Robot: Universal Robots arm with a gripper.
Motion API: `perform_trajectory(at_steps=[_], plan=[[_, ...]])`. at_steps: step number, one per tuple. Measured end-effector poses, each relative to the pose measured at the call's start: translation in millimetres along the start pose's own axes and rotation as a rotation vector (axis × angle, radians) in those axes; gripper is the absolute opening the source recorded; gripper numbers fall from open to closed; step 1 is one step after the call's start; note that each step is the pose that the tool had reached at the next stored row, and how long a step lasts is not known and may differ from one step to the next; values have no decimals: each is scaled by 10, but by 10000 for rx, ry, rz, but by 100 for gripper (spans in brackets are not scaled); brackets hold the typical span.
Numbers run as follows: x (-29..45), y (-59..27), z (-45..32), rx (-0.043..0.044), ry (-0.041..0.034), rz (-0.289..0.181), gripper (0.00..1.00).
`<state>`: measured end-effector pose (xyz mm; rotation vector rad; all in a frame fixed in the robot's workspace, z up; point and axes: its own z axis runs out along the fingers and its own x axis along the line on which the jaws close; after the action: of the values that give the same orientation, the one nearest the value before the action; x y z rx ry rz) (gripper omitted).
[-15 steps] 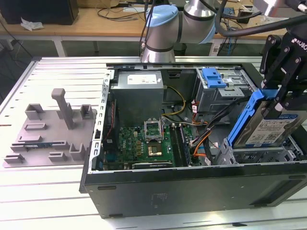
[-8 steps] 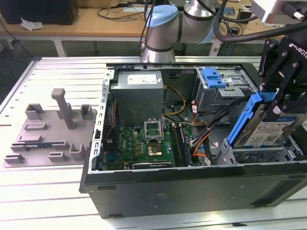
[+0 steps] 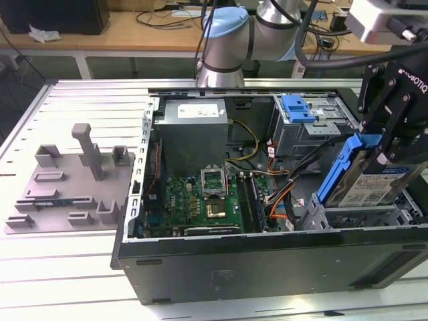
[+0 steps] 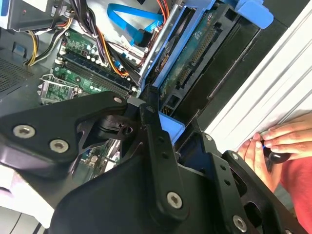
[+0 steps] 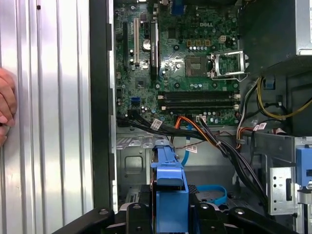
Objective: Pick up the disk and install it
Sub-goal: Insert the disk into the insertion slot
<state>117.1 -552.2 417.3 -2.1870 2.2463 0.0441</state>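
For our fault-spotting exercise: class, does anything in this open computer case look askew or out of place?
The disk is tilted in the tool over the drive bay, not seated. A person's hand rests on the table close to the case.

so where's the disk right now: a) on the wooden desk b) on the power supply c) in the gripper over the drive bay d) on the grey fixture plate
c: the gripper is opening around the disk, which is tilted over the drive bay.
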Motion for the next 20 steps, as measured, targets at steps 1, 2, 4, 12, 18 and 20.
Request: perform_trajectory(at_steps=[1, 2, 4, 12, 18, 20], plan=[[0, 0, 12, 0, 0, 0, 36], [0, 0, 21, 1, 0, 0, 36], [1, -1, 49, 0, 0, 0, 36], [4, -2, 143, 0, 0, 0, 36], [4, -3, 162, 0, 0, 0, 44], [4, -3, 162, 0, 1, 0, 44]])
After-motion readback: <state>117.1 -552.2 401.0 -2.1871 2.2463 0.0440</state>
